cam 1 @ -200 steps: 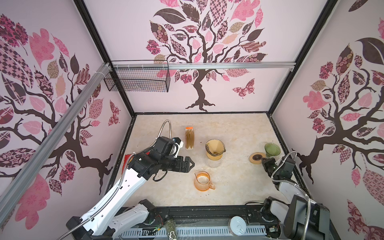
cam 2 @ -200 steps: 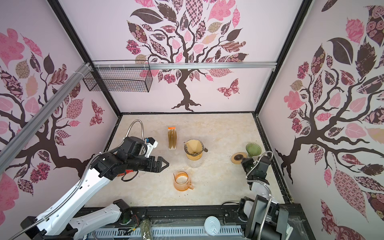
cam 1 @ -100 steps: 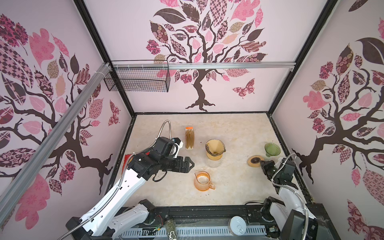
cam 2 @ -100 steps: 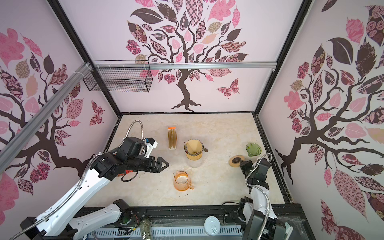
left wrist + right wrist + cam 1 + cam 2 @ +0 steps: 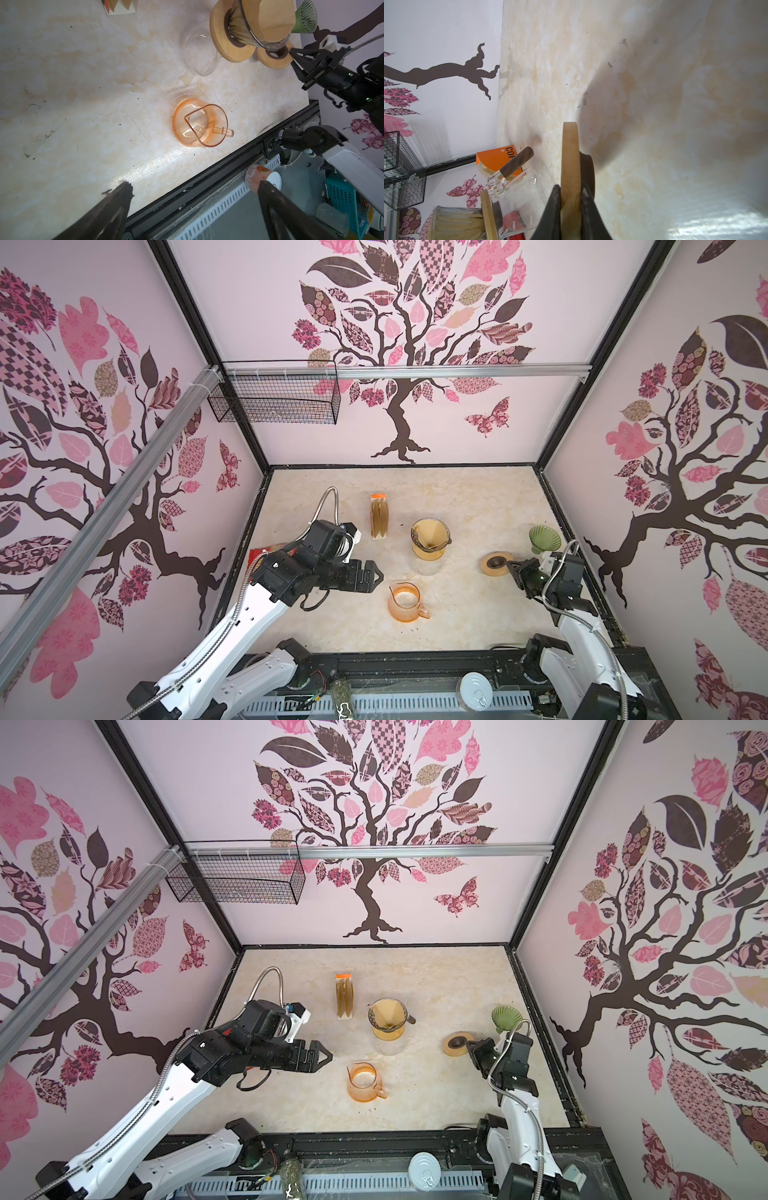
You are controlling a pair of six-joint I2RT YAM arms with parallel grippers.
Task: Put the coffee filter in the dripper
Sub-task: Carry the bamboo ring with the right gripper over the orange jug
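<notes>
Change: the right end effector (image 5: pixel 515 569), clamped narrow on the rim of the round wooden ring (image 5: pixel 490 571), has shifted it away from the green ribbed glass dripper (image 5: pixel 544 537), toward mid-table (image 5: pixel 457 614). Lifted or sliding: cannot tell. The left end effector (image 5: pixel 373 574) hangs wide, empty. The brown paper coffee filter (image 5: pixel 430 531) sits inside the clear glass dripper (image 5: pixel 241 25) atop the carafe (image 5: pixel 428 567). Judgement: the filter looks placed, and the ring move is side work.

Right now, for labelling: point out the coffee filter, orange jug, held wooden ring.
coffee filter (image 5: pixel 431 530), in a top view, paper wall
orange jug (image 5: pixel 198 126), left wrist view, floor
wooden ring (image 5: pixel 570 149), right wrist view, outer edge
</notes>
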